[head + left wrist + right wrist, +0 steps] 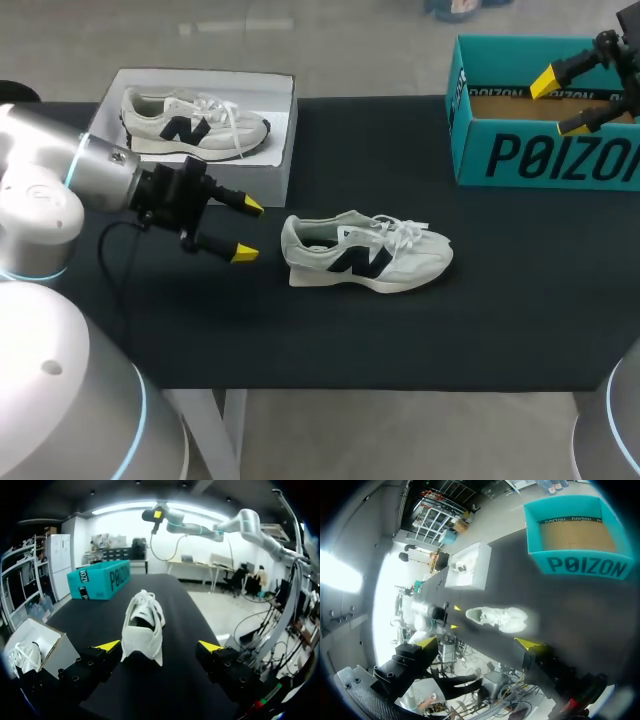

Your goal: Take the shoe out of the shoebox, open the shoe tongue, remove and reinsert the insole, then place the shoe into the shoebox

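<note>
Head view: shoe point(365, 252) is seen standing on its sole at the center of the black counter point(500, 320), toe toward the right, outside the shoebox. Teal shoebox point(550, 155) is placed at upper right, open, cardboard floor visible. White box point(284, 150) with a second shoe point(190, 125) is located at upper left. Left end effector point(247, 230) is held just left of the shoe's heel, fingers spread, nothing pinched. Right end effector point(559, 103) is held above the shoebox, fingers spread, nothing held. Left wrist view: left end effector point(159, 646) is spread wide, shoe point(142, 627) just ahead of it, heel nearest, not gripped; shoebox point(102, 580) is seen beyond the shoe, white box point(50, 652) beside the fingers. Right wrist view: right end effector point(476, 642) is spread, empty; shoe point(497, 617) is seen ahead on the counter, left end effector point(455, 617) next to its heel, shoebox point(582, 567) and white box point(470, 577) farther ahead.
</note>
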Robot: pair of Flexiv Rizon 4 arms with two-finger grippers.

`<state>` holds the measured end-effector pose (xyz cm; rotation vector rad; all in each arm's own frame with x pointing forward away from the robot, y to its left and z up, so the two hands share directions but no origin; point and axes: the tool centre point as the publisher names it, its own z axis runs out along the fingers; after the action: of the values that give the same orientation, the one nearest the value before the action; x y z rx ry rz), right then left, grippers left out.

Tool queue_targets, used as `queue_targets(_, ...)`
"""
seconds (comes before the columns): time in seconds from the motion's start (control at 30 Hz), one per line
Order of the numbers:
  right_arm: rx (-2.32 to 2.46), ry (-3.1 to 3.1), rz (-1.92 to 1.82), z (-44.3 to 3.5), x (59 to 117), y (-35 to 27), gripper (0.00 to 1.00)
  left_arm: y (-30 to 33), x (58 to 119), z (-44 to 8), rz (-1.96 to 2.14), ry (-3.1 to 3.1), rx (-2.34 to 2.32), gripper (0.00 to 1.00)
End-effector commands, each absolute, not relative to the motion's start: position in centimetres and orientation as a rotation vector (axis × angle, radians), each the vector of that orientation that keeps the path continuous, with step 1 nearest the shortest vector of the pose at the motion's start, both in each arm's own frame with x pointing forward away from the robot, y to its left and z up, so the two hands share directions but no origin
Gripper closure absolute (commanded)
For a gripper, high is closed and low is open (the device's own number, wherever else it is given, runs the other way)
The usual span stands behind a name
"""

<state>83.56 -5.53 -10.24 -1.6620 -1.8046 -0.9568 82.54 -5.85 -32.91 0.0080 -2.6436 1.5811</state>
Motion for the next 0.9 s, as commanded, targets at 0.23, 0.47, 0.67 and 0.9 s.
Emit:
queue_targets(0.23,-1.662,-1.806,-0.952,-10.3,83.7,-5.5,0.0,-6.1,82.4,-36.0,1.511,-2.837,0.246,0.0)
queue_targets(0.47,-1.662,-1.806,-0.952,-10.3,83.7,-5.5,0.0,-6.7,84.1,-37.9,1.496,-2.849,0.296,0.0)
queue_targets(0.67,-1.662,-1.806,-0.952,-10.3,83.7,-5.5,0.0,-7.1,86.1,-38.7,1.492,-2.826,0.292,0.0)
queue_targets(0.9,-1.662,-1.806,-0.952,-10.3,83.7,-5.5,0.0,-8.3,87.1,-39.6,1.457,-2.787,0.246,0.0)
